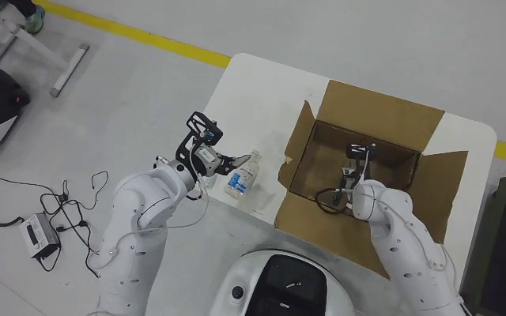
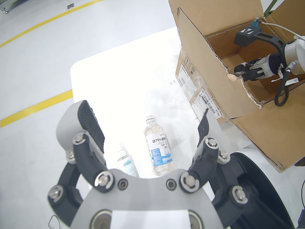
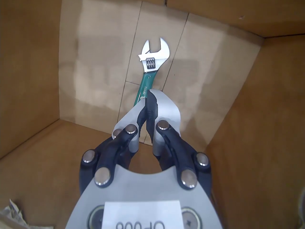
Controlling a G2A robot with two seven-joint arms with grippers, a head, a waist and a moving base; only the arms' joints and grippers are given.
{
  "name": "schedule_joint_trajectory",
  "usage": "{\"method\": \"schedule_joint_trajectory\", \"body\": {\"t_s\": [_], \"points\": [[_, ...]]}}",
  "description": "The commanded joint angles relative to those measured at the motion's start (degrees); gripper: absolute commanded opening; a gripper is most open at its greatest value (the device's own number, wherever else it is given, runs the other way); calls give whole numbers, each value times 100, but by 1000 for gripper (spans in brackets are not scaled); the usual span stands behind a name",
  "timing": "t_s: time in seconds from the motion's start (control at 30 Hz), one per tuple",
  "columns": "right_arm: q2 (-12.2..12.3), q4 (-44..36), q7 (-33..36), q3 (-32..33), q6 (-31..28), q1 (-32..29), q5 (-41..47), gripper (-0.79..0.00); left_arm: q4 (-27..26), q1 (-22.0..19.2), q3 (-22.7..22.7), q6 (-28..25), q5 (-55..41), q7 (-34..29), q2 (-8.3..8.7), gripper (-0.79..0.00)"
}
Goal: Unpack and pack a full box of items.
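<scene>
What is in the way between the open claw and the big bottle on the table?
Nothing that I can see. The open left gripper is close to the big bottle, with only air between them. A smaller bottle sits beside it, not in between.

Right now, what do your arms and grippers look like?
The left arm and right arm have glossy white shells. The left gripper and right gripper share silver plates, black linkages, silver bolts and ribbed black pads. A black cable loops at the right wrist; a white label marks its plate.

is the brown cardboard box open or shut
Open: the brown cardboard box has flaps spread outward; inside it the right gripper is empty above a green-handled wrench.
</scene>
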Motion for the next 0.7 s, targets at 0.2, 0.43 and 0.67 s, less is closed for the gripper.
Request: {"method": "schedule_joint_trajectory", "body": {"t_s": [0.2, 0.43, 0.67], "points": [[-98, 371, 177, -177, 142, 269, -69, -305, 0, 0, 0, 0, 0, 0, 0, 0], [-130, 377, 254, -224, 72, 339, -148, 0, 0, 0, 0, 0, 0, 0, 0, 0], [-130, 377, 254, -224, 72, 339, -148, 0, 0, 0, 0, 0, 0, 0, 0, 0]]}}
